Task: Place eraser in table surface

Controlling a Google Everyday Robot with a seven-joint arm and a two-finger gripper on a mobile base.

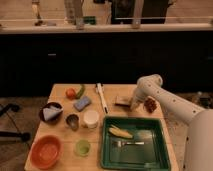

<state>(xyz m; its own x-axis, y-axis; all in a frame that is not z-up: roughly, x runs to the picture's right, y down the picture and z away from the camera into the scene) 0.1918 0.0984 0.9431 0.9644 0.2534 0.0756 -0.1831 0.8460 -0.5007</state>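
Observation:
The eraser [121,101], a small dark flat block with a pale edge, lies on the light tan table surface [117,91] at the back right, just beyond the green tray. My gripper [134,104] reaches down from the white arm at the right and sits right at the eraser's right end, close to the tabletop. Whether it touches the eraser does not show.
A green tray [157,145] holds a banana [120,132] and a fork [129,143]. A white pen-like stick [101,97], blue-grey sponge [82,103], tomato [70,93], dark bowl [51,112], metal cup [73,121], white cup [90,118], green cup [82,147], orange bowl [46,151] and a reddish object [150,104] stand around.

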